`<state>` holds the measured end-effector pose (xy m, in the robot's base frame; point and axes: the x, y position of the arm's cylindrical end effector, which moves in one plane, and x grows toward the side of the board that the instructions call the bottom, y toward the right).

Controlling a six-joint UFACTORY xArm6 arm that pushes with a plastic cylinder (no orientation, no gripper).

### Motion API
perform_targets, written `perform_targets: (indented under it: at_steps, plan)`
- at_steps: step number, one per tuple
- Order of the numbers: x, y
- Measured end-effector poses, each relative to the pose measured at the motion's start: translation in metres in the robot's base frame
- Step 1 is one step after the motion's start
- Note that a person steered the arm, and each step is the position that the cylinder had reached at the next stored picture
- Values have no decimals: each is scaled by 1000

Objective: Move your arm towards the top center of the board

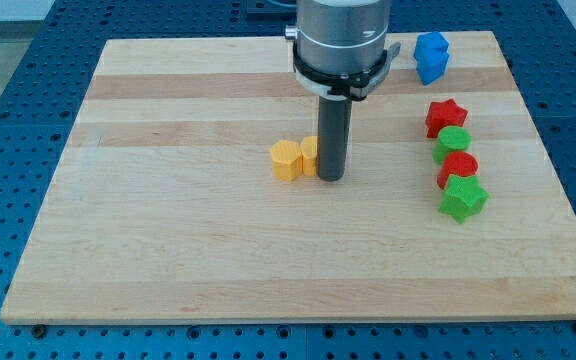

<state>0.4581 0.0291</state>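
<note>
wooden board [218, 260], pale planks, lying on a blue perforated table [8, 120]; no container is on it, and every block rests directly on the wood.

my tip [330, 179] stands near the middle of the board, at the lower end of a straight dark rod [331, 140] that hangs from a silver cylindrical arm housing [340, 40]. there are no fingers here to be wide, narrow or holding: the arm ends in the bare rod alone. the housing sits over the top centre of the board and is cut off by the view's top edge.

count of blocks, eight in all:
- two yellow: a yellow hexagonal block [287, 159] just to the view's left of my tip, and a second yellow block [310, 152] between it and the rod, touching or nearly touching both; its right part is hidden by the rod, so i cannot make out its shape.
- two blue blocks [431, 56] at the view's top right, irregular in outline, shape hard to tell.
- two red: a red star [446, 116] and a lower red block [458, 166], partly covered by its neighbours.
- two green: a green rounded block [452, 143] between the reds, and a green star [462, 197] lowest.

the red and green four form a close column at the view's right, each touching the next, well apart from my tip.
</note>
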Motion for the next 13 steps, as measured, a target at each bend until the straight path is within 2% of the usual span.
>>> perform_targets:
  at_steps: [3, 6, 8, 13]
  plan:
    - [17, -23]
    - [1, 40]
    - [-40, 40]
    - [-200, 43]
